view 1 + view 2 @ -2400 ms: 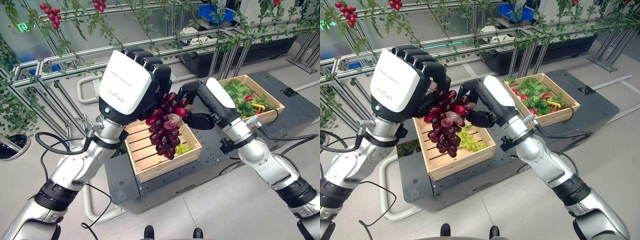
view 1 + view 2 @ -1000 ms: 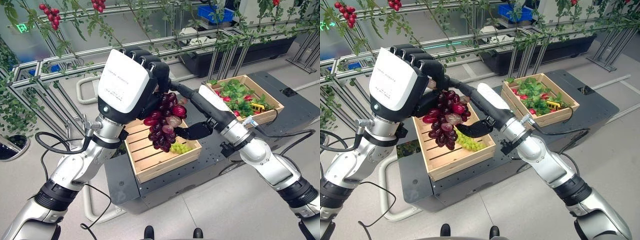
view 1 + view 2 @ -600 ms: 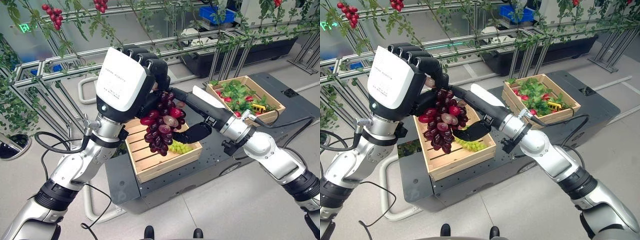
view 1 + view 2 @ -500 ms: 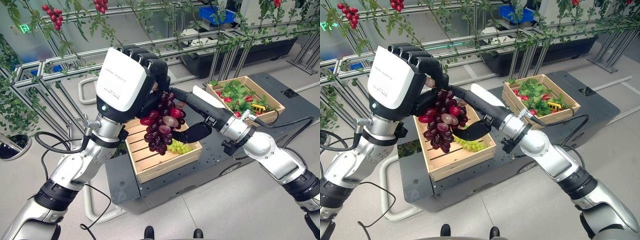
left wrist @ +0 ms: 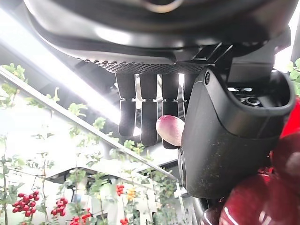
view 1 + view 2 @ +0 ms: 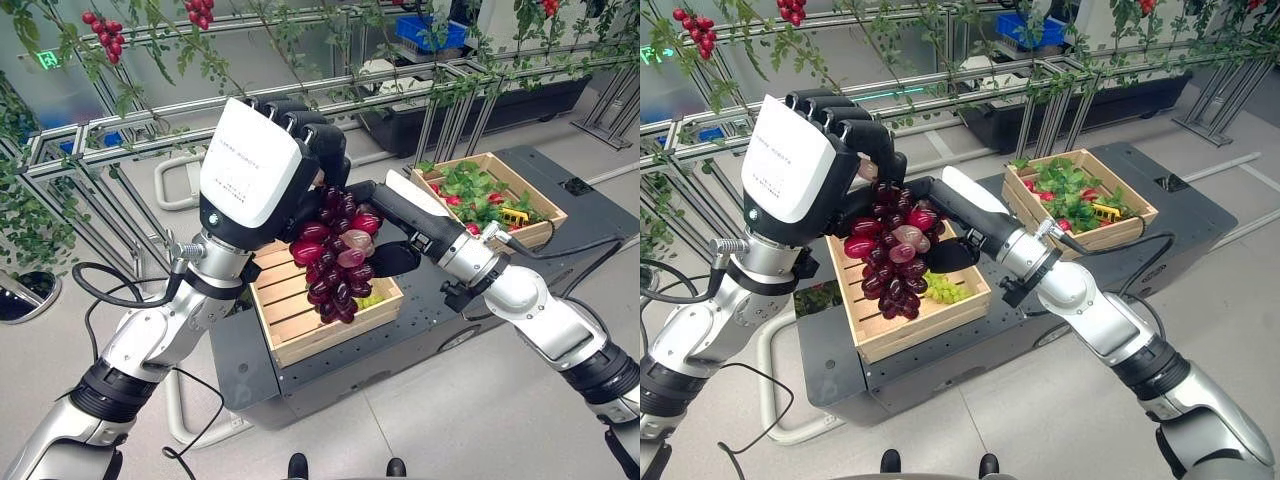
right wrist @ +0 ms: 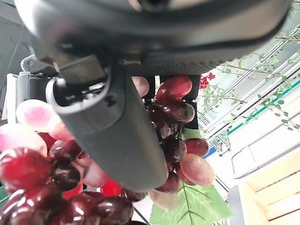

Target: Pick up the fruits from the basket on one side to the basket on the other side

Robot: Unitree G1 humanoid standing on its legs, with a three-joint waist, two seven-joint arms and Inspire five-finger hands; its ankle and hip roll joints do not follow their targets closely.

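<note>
A bunch of dark red grapes (image 6: 338,255) hangs in the air above the left wooden crate (image 6: 300,325). My left hand (image 6: 255,165), white back facing up, has its fingers curled over the top of the bunch; a pale grape (image 5: 171,129) sits between its thumb and fingers. From the right, my right hand (image 6: 400,225) comes in against the side of the bunch, and grapes (image 7: 173,112) crowd round its thumb in the right wrist view. A small green grape cluster (image 6: 368,298) lies in the left crate. The right wooden crate (image 6: 545,228) holds leaves and red fruit.
Both crates stand on a dark low cart (image 6: 240,370). Behind it run metal rails (image 6: 130,130) strung with green vines and hanging red berry clusters (image 6: 103,30). Grey floor lies in front of the cart.
The left hand and the grape bunch have stayed almost in place. The right hand, first curled and then stretched out past the bunch, has closed in against its side.
</note>
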